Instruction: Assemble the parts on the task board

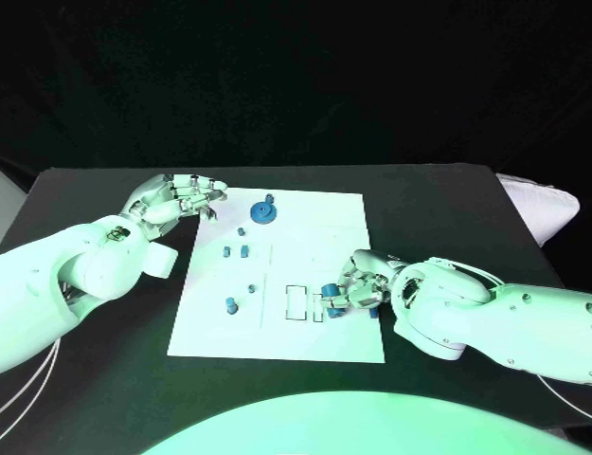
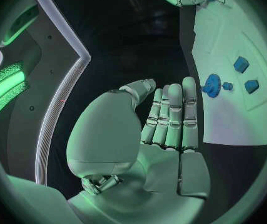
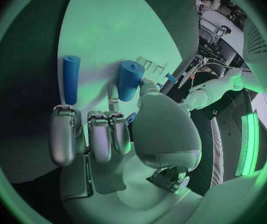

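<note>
Nearest to me, my right hand (image 1: 357, 284) rests over the near right part of the task board (image 1: 326, 341), fingers curled down around a blue cylinder part (image 1: 332, 292). From the right wrist view that thick cylinder (image 3: 130, 79) sits at the fingertips (image 3: 102, 142), touching them, its long axis running away from the palm across the white plate. I cannot tell for certain whether it is truly pinched or merely touched. A second, thinner blue rod (image 3: 71, 78) lies just beside it on the board, apart from the fingers, its long axis roughly parallel with the first.

Farther in, near the board's left side, a small blue peg (image 1: 230, 304) stands on the plate, and beyond it two small blue blocks (image 1: 237, 252) sit side by side.

At the far end of the board a blue gear (image 1: 264, 210) lies flat. In the left wrist view the gear (image 2: 212, 85) faces up with a short stub beside it, just past the fingertips and not touching them.

Farthest, my left hand (image 1: 172, 200) hovers at the board's far left corner, holding nothing, its fingers straight and held together in the wrist view.
</note>
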